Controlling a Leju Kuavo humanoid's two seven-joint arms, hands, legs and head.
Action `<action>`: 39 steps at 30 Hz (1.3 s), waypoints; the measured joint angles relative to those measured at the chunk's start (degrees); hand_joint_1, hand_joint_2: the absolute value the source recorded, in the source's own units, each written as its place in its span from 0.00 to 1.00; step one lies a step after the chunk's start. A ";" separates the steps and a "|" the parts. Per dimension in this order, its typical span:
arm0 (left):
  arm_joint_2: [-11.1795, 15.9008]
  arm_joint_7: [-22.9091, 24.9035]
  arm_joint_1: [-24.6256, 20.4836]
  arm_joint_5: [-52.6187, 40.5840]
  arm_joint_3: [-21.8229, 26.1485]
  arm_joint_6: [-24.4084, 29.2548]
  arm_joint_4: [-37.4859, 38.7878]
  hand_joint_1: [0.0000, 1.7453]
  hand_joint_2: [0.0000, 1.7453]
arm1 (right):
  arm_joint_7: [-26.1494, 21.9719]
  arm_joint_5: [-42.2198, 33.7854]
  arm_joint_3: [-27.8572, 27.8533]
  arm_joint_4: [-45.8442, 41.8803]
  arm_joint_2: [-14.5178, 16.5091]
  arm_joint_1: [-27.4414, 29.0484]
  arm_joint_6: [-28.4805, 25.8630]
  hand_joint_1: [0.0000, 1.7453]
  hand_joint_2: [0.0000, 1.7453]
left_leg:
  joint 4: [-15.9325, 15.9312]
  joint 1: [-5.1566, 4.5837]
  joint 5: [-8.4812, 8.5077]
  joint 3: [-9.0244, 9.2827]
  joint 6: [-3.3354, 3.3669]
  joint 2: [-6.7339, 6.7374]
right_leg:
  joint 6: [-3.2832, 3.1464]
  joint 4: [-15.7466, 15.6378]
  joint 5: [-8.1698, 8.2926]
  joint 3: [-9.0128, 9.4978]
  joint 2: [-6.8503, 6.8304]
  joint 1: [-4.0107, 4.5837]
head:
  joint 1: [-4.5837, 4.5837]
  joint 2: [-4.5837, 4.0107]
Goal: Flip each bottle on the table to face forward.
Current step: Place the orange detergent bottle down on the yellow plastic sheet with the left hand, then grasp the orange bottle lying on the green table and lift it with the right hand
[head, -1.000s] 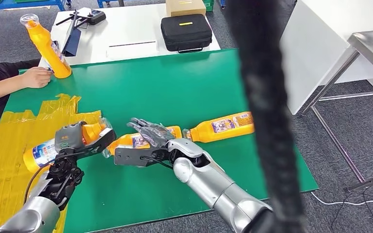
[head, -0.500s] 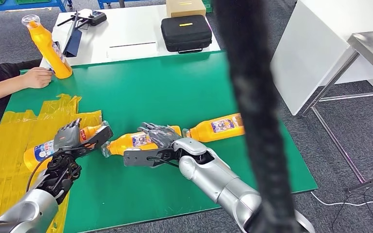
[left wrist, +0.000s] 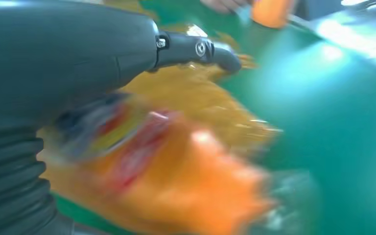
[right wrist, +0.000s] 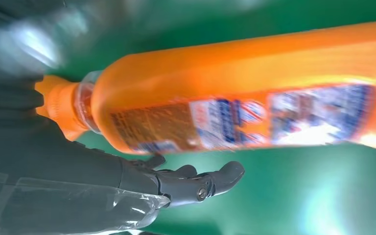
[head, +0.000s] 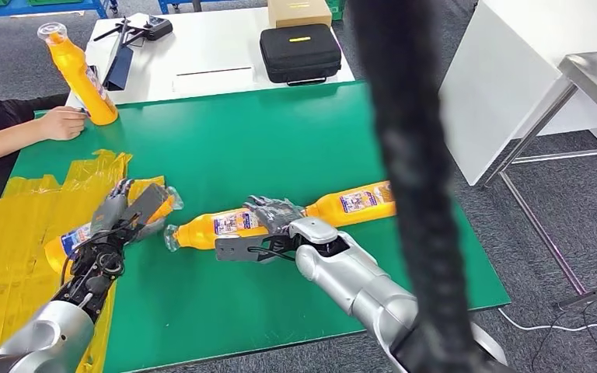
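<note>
Three orange bottles lie on the green table [head: 280, 140]. The left bottle [head: 68, 239] rests on yellow plastic sheet, and my left hand [head: 130, 205] hovers over its neck end with fingers stretched out, holding nothing. In the left wrist view this bottle [left wrist: 176, 181] is a blur under the thumb [left wrist: 196, 47]. The middle bottle [head: 218, 225] lies cap to the left. My right hand [head: 274, 214] sits open between its base and the cap of the right bottle [head: 354, 200]. Close up, that right bottle [right wrist: 254, 93] lies beside my right hand's fingers [right wrist: 200, 181], apart from them.
A person's hand [head: 62, 123] steadies a fourth, upright bottle [head: 82, 74] at the far left corner. Crumpled yellow plastic sheet [head: 15, 233] covers the table's left side. A thick black cable [head: 408, 171] hangs across the foreground. A white table behind carries a black case [head: 299, 50].
My left hand let go of the left bottle, which now lies on the yellow sheet, and its fingers have straightened. My right hand slid right along the middle bottle toward the right bottle's cap.
</note>
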 joint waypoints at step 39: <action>-1.22 -5.43 18.12 48.94 -14.86 -9.42 -42.49 0.00 0.50 | 0.52 5.22 0.45 14.97 3.24 -4.07 1.16 1.00 1.00 | -0.01 0.01 -0.03 0.28 -0.01 0.22 | 0.00 -0.03 0.00 0.23 0.06 0.02 | 0.01 0.00</action>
